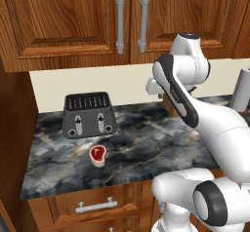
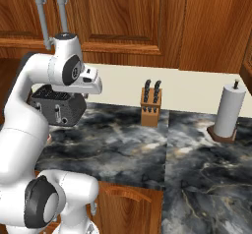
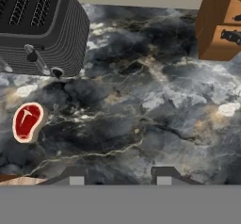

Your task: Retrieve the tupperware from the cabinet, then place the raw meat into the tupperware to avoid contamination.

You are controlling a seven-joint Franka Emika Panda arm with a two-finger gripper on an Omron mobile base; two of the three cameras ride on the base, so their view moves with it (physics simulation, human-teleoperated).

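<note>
Dark marbled countertop (image 1: 146,148) fills the middle of the left base view, and above it we see the cabinet (image 1: 73,21) with both doors closed, its two vertical bar handles (image 1: 120,21) side by side. The toaster (image 1: 89,114) stands at the back of the counter, and the raw meat (image 1: 97,154) lies just in front of it, at about six o'clock from it, apart from it. We see no tupperware, so we judge it is behind the closed doors. The first risk is plain: the arm is folded close under the cabinet, and a door swung open from here could strike the elbow or the wrist.

From the right base view we see the knife block (image 2: 151,104) against the wall and the paper towel roll (image 2: 229,112) well off at three o'clock from it. A wide swing toward the handles could clip the toaster, which sits just behind the arm's wrist.

Through the hand view the gripper (image 3: 117,177) looks down at bare counter; its tips stand apart with nothing between them, so we call it released and empty. The steak sits at nine o'clock, the toaster at eleven, the knife block at one. Going for the meat first would leave it with nowhere clean to go.
</note>
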